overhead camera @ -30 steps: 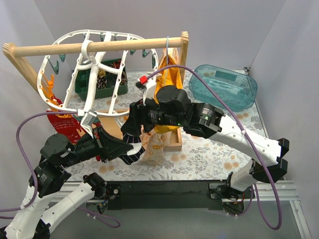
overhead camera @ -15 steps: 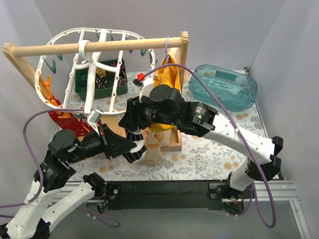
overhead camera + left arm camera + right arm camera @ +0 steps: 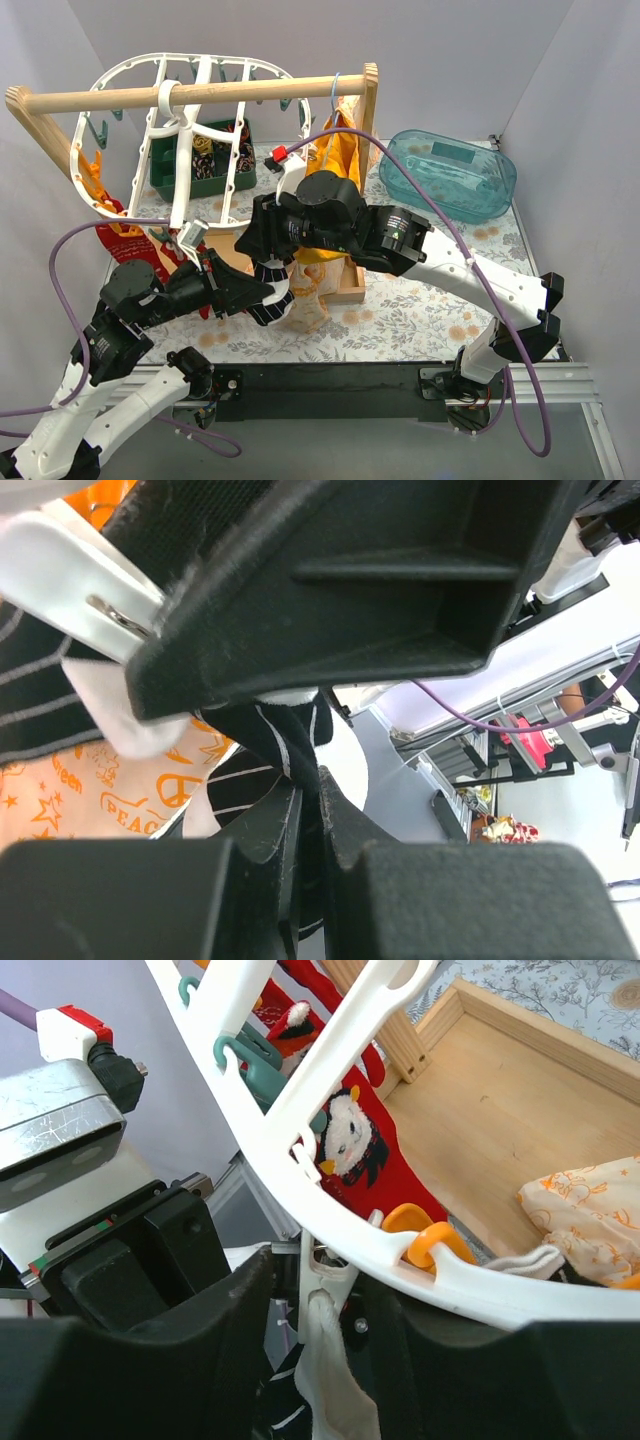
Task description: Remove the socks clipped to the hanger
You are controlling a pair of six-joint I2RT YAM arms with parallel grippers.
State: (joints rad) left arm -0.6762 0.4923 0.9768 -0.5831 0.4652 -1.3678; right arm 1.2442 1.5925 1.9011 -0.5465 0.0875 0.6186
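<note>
- White plastic makes up the oval hanger (image 3: 182, 180), which hangs by its hook from a wooden rod (image 3: 230, 91) at the left rear of the desk (image 3: 420, 310). Its near rim tilts down toward the arms.
- Red socks (image 3: 128, 250) hang clipped along the hanger's lower left rim. The right wrist view shows one of them printed with a small white figure.
- Behind the frame, a dark green bin (image 3: 170, 172) stands on the desk with small items inside.
- The left pincer (image 3: 305, 820) reaches up from the left arm to the near rim. Its fingers are pressed together on the black-and-white sock (image 3: 272, 305), whose striped cloth runs between them in the left wrist view.
- That sock hangs at the near rim, just left of centre, between the two arms.
- The right pincer (image 3: 318, 1272) comes in over the same spot, with its jaws on either side of a white peg (image 3: 325, 1258) under the rim. White cloth hangs from the peg. The jaws are not yet squeezing the peg.
- A pale cloth with orange print (image 3: 312, 300) lies just beside the sock, draped over the near edge of a wooden tray (image 3: 345, 290).
- A yellow garment (image 3: 340, 150) hangs from the rod's right end.
- A teal see-through tub (image 3: 470, 190) sits at the far right of the desk.
</note>
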